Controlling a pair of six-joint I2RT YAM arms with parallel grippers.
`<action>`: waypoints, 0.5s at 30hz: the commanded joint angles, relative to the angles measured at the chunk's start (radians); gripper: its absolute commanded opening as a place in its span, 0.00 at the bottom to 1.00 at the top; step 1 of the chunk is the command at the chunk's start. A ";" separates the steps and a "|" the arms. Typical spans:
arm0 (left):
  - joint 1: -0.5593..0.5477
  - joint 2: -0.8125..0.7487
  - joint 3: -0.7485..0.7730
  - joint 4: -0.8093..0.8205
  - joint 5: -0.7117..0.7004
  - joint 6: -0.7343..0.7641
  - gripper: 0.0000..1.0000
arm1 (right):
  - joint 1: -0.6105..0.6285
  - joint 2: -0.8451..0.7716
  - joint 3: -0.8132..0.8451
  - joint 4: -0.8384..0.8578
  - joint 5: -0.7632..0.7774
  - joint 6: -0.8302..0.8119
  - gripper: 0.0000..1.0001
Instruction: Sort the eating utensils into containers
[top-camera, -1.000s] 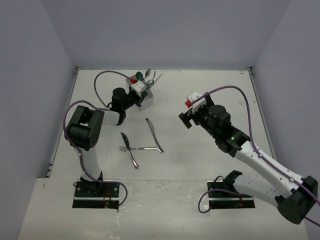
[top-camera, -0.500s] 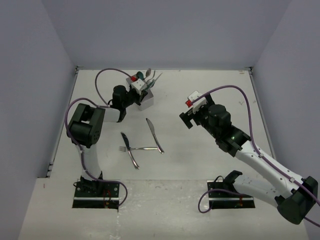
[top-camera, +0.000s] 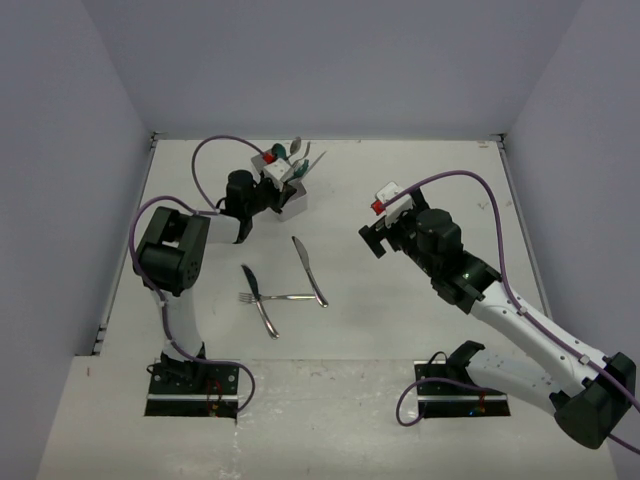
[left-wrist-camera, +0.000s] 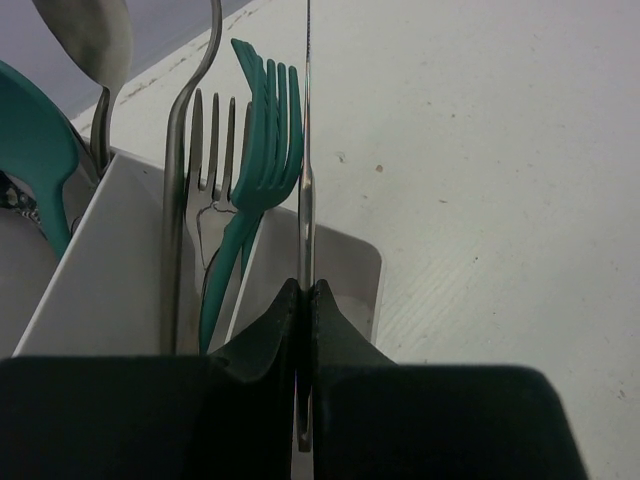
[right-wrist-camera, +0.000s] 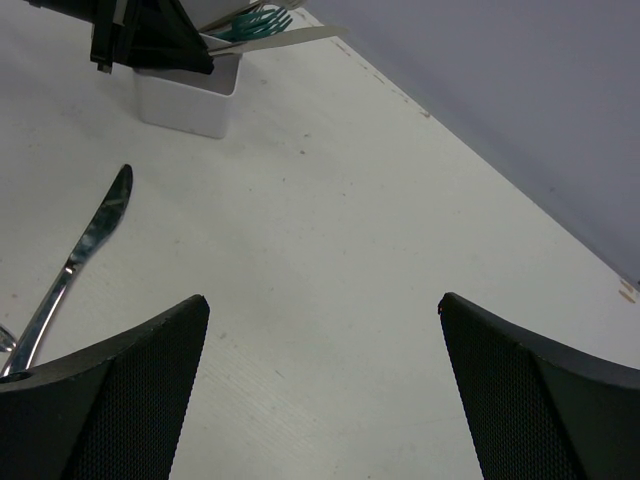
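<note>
**Most utensils sorted: one knife at the organiser, three pieces left on the surface**

**Top view.** The organiser (top-camera: 292, 205) stands toward the far side of the surface (top-camera: 430, 165), with spoon and fork heads sticking up out of it. The left arm (top-camera: 240, 192) reaches right up to it. On the base side of the organiser lie three loose pieces. The nearer knife (top-camera: 309, 270) comes first. Farther from the organiser, the farther knife (top-camera: 258, 298) lies with a fork (top-camera: 280, 296) crossing it. The fork's handle ends just beside the nearer knife, and I cannot tell if they touch. I judge the task well past halfway, with these three left to sort.

**Left wrist view.** The left fingers (left-wrist-camera: 262, 345) are pressed together on a thin metal piece seen edge-on, which I take to be a knife, the held knife (left-wrist-camera: 307, 200). It stands upright over the organiser's end compartment. The next compartment holds a teal fork (left-wrist-camera: 265, 110) and a silver fork (left-wrist-camera: 212, 140). The one beyond holds a silver spoon (left-wrist-camera: 95, 30) and a teal spoon (left-wrist-camera: 25, 130). The teal fork leans close to the held knife and could snag it.

**Right wrist view.** The right fingers (right-wrist-camera: 130, 390) are spread wide with nothing between them, well apart from the organiser. The nearer knife lies between them and the organiser, free to take. The crossed pair looks the more awkward pick.
</note>
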 joint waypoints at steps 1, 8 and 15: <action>0.008 -0.050 -0.002 -0.005 -0.027 -0.022 0.00 | -0.005 -0.009 0.036 0.003 0.010 0.015 0.99; 0.008 -0.085 0.002 -0.059 -0.033 -0.033 0.07 | -0.005 -0.009 0.033 0.003 0.008 0.010 0.99; 0.008 -0.110 0.005 -0.086 -0.034 -0.016 0.28 | -0.005 0.000 0.036 0.003 0.002 0.006 0.99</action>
